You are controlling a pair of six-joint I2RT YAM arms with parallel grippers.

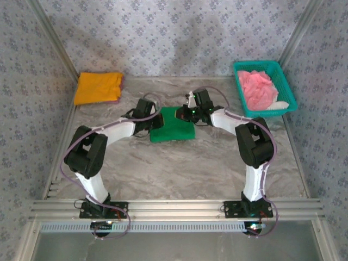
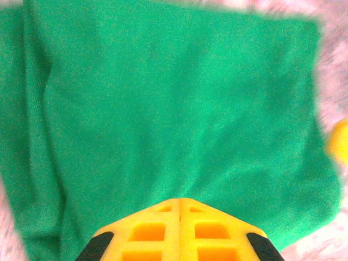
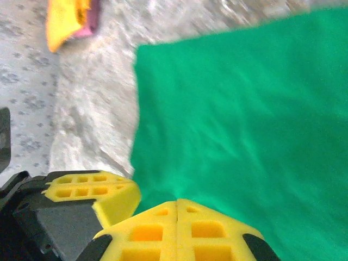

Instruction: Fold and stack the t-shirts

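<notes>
Green cloth sits in the middle of the desk: it is the green t-shirt, folded into a small square. Both arms reach in over its left and right sides and hide part of it.

The left end effector has its two yellow fingers pressed together, with the tips in the air above the green cloth. Little creases run toward the tips (I cannot tell if any cloth is pinched between them). The right end effector is squeezed together too, with its tips in the air above the same shirt, and its grip is just as hard to make out.

The orange-yellow t-shirt lies folded at the far left corner, well apart from the green one. A pink-purple edge peeks out under it, too blurry to name. The pink t-shirt lies crumpled inside the teal basket at the far right.
</notes>
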